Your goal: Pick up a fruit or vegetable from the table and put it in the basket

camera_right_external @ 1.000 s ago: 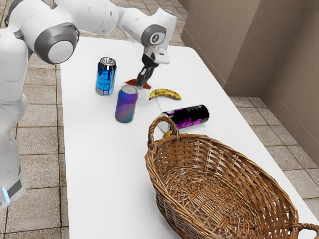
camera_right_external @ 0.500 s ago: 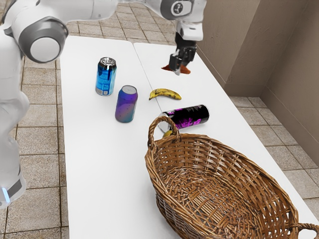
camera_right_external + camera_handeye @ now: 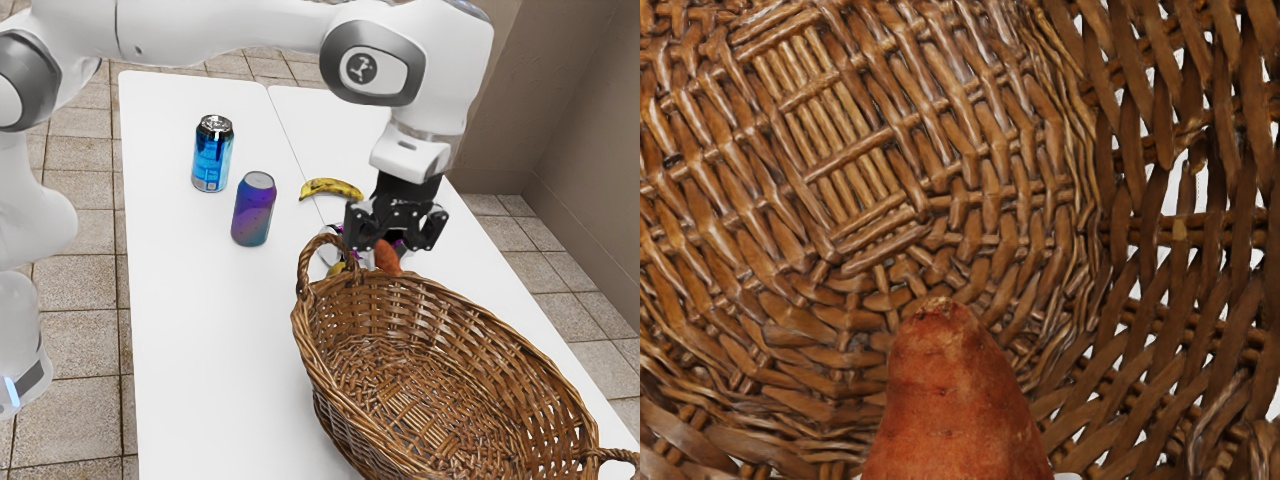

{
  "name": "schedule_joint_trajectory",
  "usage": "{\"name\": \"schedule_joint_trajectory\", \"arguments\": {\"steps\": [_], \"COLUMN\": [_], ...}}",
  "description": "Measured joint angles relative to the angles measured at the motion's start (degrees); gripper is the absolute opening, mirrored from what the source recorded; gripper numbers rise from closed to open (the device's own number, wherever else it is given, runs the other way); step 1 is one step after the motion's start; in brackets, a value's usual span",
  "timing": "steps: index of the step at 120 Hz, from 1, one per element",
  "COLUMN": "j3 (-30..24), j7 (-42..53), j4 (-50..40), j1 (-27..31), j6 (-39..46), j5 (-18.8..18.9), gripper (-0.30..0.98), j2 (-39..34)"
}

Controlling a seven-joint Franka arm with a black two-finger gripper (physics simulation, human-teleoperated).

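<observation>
The black gripper [image 3: 394,240] is over the edge of the wicker basket [image 3: 440,290] nearest the cans in the exterior view, shut on a reddish-brown sweet potato [image 3: 387,257]. The sweet potato hangs down from the hand at the basket's rim. In the wrist view the sweet potato [image 3: 948,400] points its narrower end toward the woven inside of the basket [image 3: 840,130]. A spotted yellow banana [image 3: 331,188] lies on the table behind the gripper.
A blue can [image 3: 212,155] and a purple can [image 3: 254,210] stand on the white table [image 3: 210,330]. A fallen black-and-pink can is mostly behind the hand. A yellow item [image 3: 337,268] peeks out behind the basket's handle [image 3: 304,262].
My hand has carried the sweet potato from the table's far part past the banana to the basket's rim, coming closer to the exterior camera. The cans, banana and basket have stayed put.
</observation>
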Motion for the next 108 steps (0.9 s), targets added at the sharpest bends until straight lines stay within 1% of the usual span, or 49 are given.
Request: {"name": "schedule_joint_trajectory", "arguments": {"steps": [6, 12, 19, 23, 29, 47, 53, 60, 70, 79, 87, 96, 104, 108], "j3": [-0.5, -2.3, -5.5, -7.1, -8.3, -9.2, -9.3, -9.3, -9.3, -9.3, -9.4, -9.4, -8.9, -8.1], "j7": [-0.3, -0.6, -1.0, -1.3, -1.7, -3.0, -3.3, -3.7, -4.2, -4.6, -4.9, -5.2, -5.5, -5.6], "j4": [0.0, 0.0, 0.0, 0.0, 0.0, 0.0, 0.0, 0.0, 0.0, 0.0, 0.1, 0.8, 2.8, 3.2], "j1": [1.3, 3.7, 6.3, 6.6, 5.1, -2.7, -3.7, -3.5, -1.7, -0.6, -0.4, -0.8, -1.0, 0.4], "j6": [0.0, -0.1, -0.1, -0.2, -0.2, -0.3, -0.3, -0.2, -0.2, -0.2, -0.2, -0.2, -0.3, -0.7], "j5": [0.0, -0.1, -0.1, -0.1, 0.0, 0.0, 0.0, 0.0, 0.1, 0.2, 0.3, 0.5, 1.8, 2.8], "gripper": [0.15, 0.15, 0.16, 0.16, 0.16, 0.16, 0.15, 0.16, 0.38, 0.51, 0.57, 0.62, 0.64, 0.65], "j2": [0.5, 0.7, 0.6, 0.5, 0.5, 0.8, 0.9, 1.0, 1.4, 1.7, 1.9, 2.6, 3.3, 3.4]}}
